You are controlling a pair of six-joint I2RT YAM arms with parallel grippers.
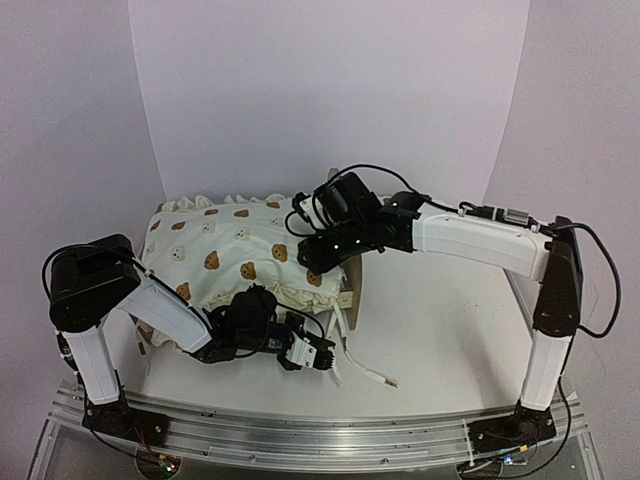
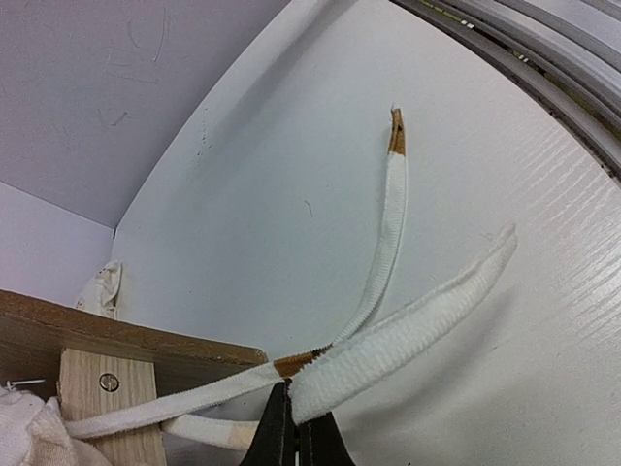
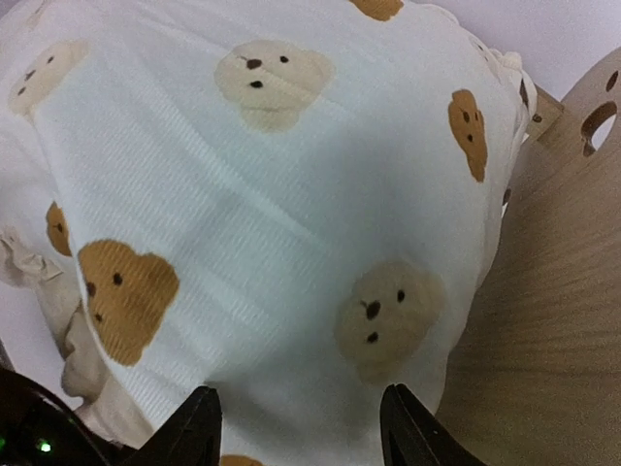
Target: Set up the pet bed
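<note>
Top view: soft, even overhead light; backdrop [image 1: 330, 90] pale lilac; faint shadows on table [image 1: 440, 330]; slightly grainy.
Left wrist view: bright, wide-angle bend at the edges; ties [image 2: 388, 243] sharp; left gripper [image 2: 294, 413] dark, blurred at bottom edge.
Right wrist view: bedding [image 3: 291, 194] very close, soft-focused, bluish cast mid-frame; bed [image 3: 553, 291] wood blurred; right gripper [image 3: 301, 398] in silhouette.

The bear bedding [image 1: 225, 250] covers most of the pet bed [image 1: 350, 288], so only a bit of wood shows. The left gripper [image 2: 294, 422] is cut off at the bottom of its wrist view.
</note>
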